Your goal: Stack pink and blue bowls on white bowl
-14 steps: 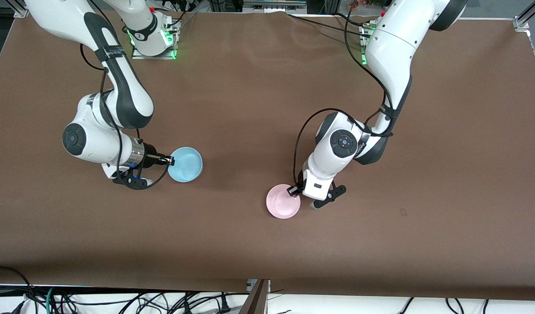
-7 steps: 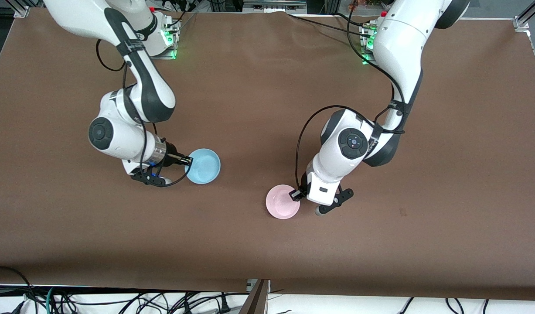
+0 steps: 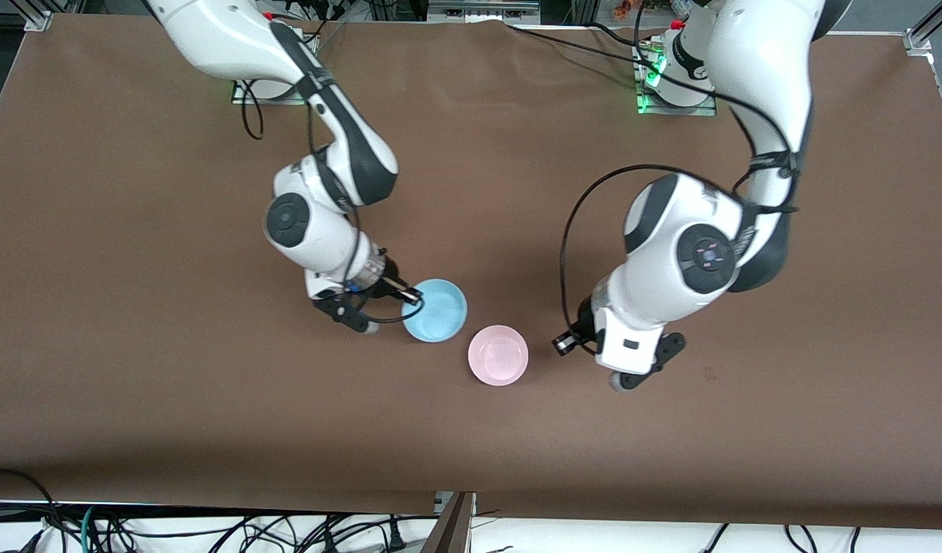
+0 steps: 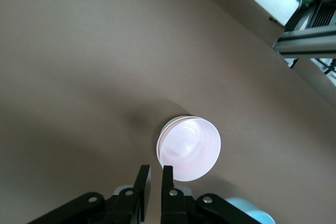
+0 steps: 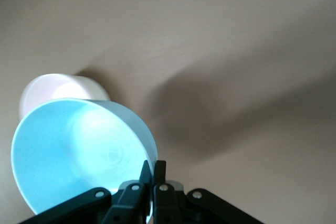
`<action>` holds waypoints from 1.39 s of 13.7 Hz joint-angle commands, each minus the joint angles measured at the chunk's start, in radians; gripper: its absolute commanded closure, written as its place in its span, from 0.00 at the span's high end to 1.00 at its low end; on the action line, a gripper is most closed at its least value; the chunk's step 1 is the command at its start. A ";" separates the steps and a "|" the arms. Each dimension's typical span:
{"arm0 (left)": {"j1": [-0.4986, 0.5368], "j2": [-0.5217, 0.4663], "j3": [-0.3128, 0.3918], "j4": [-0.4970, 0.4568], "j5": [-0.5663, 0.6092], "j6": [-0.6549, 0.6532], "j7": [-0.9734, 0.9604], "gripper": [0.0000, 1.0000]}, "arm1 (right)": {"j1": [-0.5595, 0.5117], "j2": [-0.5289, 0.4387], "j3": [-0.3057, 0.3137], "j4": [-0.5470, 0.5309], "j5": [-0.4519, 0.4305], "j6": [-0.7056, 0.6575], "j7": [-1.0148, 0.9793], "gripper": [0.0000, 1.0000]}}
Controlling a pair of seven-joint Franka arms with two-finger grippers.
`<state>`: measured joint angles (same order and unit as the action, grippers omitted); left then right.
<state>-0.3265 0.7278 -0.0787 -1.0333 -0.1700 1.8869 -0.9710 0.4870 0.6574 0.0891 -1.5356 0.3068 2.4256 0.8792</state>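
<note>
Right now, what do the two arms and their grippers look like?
Both arms are glossy white with dark grey joint bands and round caps. Loose black cables loop around each wrist. The left gripper and right gripper have slim black jaws; green lights glow at both bases.

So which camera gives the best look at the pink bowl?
The left wrist view: the pink bowl sits whole and unobstructed near the middle. The front view shows it whole but smaller. The right wrist view shows only a pale sliver past the blue bowl.
</note>
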 commanded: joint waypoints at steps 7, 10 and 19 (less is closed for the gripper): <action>0.216 -0.180 0.002 -0.004 -0.046 -0.325 0.348 0.16 | 0.108 0.220 -0.017 0.190 -0.003 0.271 0.050 0.00; 0.299 -0.201 0.002 -0.007 -0.046 -0.371 0.510 0.17 | 0.122 0.238 -0.020 0.204 -0.005 0.273 0.047 0.00; 0.316 -0.229 0.011 -0.036 0.039 -0.379 0.606 0.17 | 0.116 0.258 -0.028 0.230 -0.057 0.288 0.043 0.00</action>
<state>-0.0080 0.5417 -0.0747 -1.0217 -0.1729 1.5143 -0.4121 0.5962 0.8962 0.0724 -1.3496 0.2639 2.7096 0.9096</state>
